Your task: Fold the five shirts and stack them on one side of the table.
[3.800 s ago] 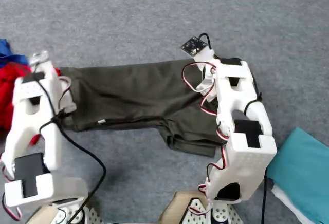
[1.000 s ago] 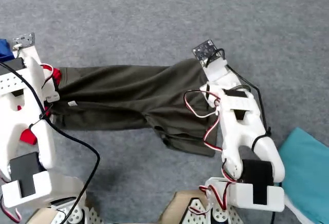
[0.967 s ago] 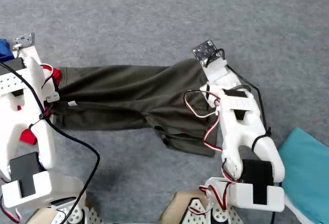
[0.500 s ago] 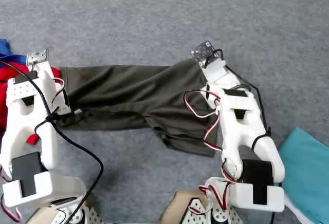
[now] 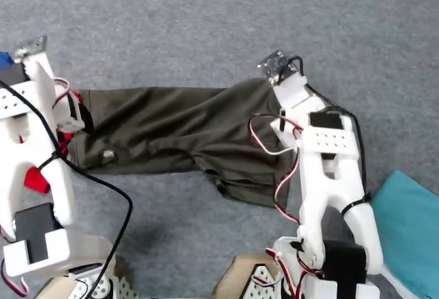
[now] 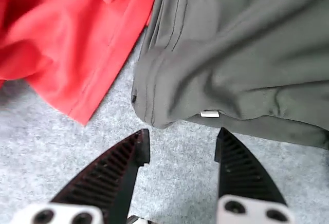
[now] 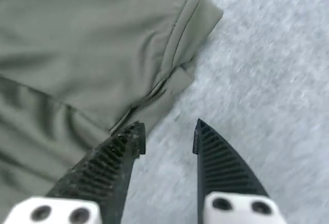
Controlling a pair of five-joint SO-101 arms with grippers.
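At the left of the high view the red shirt (image 6: 61,34) is lying right against the olive shirt (image 5: 178,131), so the likeliest slip is the left claw (image 6: 179,142) pinching red cloth along with the olive corner and dragging both. In the middle, the olive shirt is lying spread across the grey bench (image 5: 206,31) with creases and a bunched flap at its lower edge. A fold made over that would probably be setting lopsided. At the right, the right claw (image 7: 167,131) is hanging mostly over bare bench just beside the hem, so closing there risks catching only 1 layer or nothing at all. The teal shirt (image 5: 408,223) is sitting well apart at the lower right and seems to be facing no danger. The left arm (image 5: 34,148) is reaching up the left edge of the frame, its claw pointing down with jaws spread wide and empty, the olive corner lying just ahead of them. The right arm (image 5: 329,175) is stretching from the lower right toward the centre, its claw parted more narrowly, also gripping nothing.
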